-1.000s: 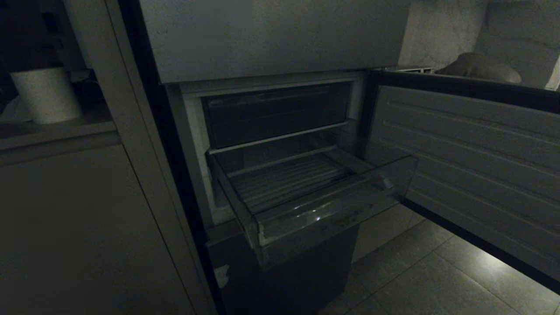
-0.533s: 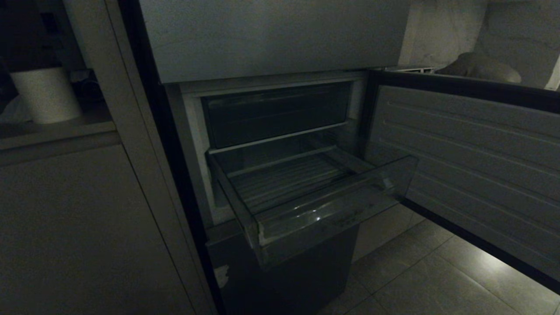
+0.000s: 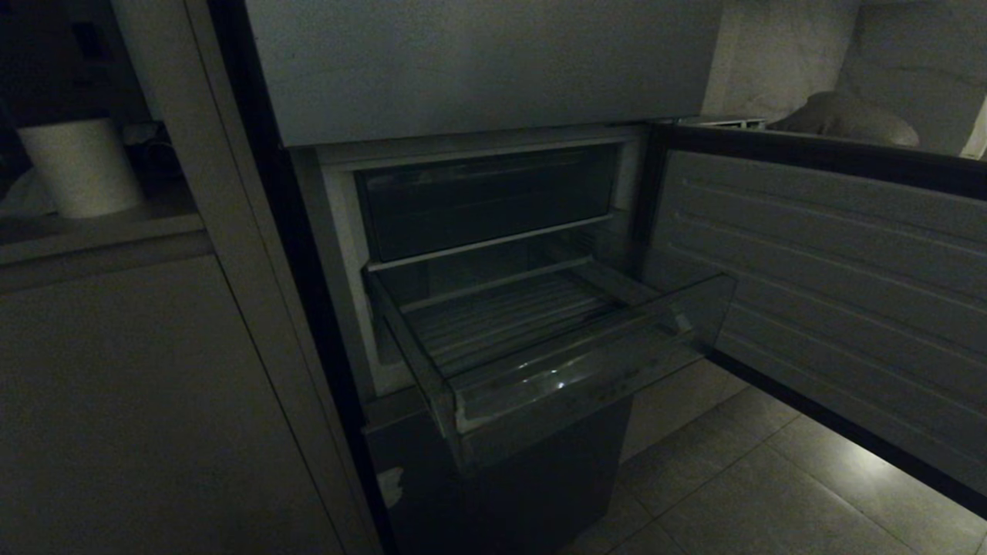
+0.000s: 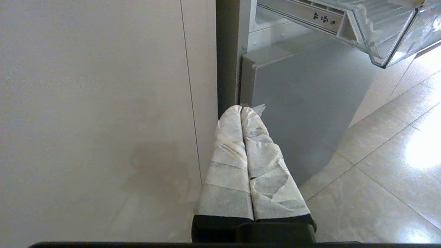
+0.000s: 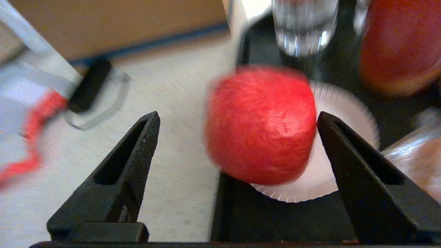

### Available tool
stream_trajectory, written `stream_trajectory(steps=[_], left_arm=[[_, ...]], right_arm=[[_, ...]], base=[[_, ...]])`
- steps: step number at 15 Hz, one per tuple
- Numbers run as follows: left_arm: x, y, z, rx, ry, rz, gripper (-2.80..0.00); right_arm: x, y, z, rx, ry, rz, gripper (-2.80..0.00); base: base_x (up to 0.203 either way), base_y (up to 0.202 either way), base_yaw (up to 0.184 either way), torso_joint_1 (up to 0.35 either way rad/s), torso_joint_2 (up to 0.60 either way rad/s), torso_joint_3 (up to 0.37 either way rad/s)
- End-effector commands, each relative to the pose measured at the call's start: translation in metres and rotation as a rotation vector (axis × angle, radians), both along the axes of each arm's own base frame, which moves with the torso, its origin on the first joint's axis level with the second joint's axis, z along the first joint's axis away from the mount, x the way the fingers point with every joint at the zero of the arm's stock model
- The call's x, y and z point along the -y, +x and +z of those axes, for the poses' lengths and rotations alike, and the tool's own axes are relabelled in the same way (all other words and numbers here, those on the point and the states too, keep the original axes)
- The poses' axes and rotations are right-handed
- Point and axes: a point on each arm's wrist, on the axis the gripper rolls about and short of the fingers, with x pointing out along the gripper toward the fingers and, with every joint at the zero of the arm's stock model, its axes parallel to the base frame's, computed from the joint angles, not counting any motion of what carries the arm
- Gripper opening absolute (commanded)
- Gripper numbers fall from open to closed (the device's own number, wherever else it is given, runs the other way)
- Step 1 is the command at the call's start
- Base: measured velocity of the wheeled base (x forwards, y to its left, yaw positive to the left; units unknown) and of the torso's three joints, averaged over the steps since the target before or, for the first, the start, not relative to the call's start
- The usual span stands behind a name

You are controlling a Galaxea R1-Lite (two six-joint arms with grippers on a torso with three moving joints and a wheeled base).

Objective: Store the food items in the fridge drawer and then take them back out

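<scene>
Right gripper [image 5: 237,137] spread wide around red food item [image 5: 260,124], left gripper [image 4: 241,112] closed, fridge drawer [image 3: 540,362] pulled out

A: The fridge drawer [image 3: 570,378] is clear, glossy plastic with a ribbed bottom; the floor tiles [image 4: 389,165] shine.

B: White crinkled cloth wraps the left gripper [image 4: 241,109]; the red food item [image 5: 262,125] looks smooth, on pleated paper [image 5: 348,103].

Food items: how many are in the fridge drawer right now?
0. The fridge drawer stands pulled out and bare. One red food item sits on a white paper liner elsewhere, between the right gripper's open jaws.
</scene>
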Motion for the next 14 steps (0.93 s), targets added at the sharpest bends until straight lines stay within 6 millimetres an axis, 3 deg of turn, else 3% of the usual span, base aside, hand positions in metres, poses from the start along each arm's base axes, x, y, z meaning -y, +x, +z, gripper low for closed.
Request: stream_trajectory(steps=[1,3,4,7,9,12,14], left_arm=[[0.0,0.0,0.0,-0.002,0.0,0.001,-2.8],[0.0,0.0,0.0,-0.002,0.0,0.001,-2.8],[0.0,0.0,0.0,-0.001,0.0,0.001,-2.8],[0.0,0.0,0.0,0.0,0.0,0.001,-2.8],[0.0,0.0,0.0,-0.001,0.0,0.001,-2.8],[0.0,0.0,0.0,-0.003,0.0,0.001,-2.8],[0.0,0.0,0.0,-0.003,0.0,0.001,-2.8]], right_arm=[[-0.021,-0.01,0.038,0.043,-0.105,-0.007,0.0],[-0.037,-0.026,0.059,0.073,-0.153,-0.042,0.0],[-0.043,-0.034,0.066,0.09,-0.161,-0.065,-2.8],[-0.067,-0.062,0.086,0.163,-0.171,-0.162,-2.8],[-0.096,-0.077,0.103,0.224,-0.196,-0.191,-2.8],[-0.156,-0.092,0.137,0.296,-0.333,-0.179,-2.8],[-0.199,-0.087,0.151,0.346,-0.402,-0.077,-2.8]], base=[[0.0,0.0,0.0,0.0,0.0,0.0],[0.0,0.0,0.0,0.0,0.0,0.0],[0.0,0.0,0.0,0.0,0.0,0.0],[0.0,0.0,0.0,0.0,0.0,0.0],[0.0,0.0,0.0,0.0,0.0,0.0],[0.0,0.0,0.0,0.0,0.0,0.0],[0.0,0.0,0.0,0.0,0.0,0.0]])
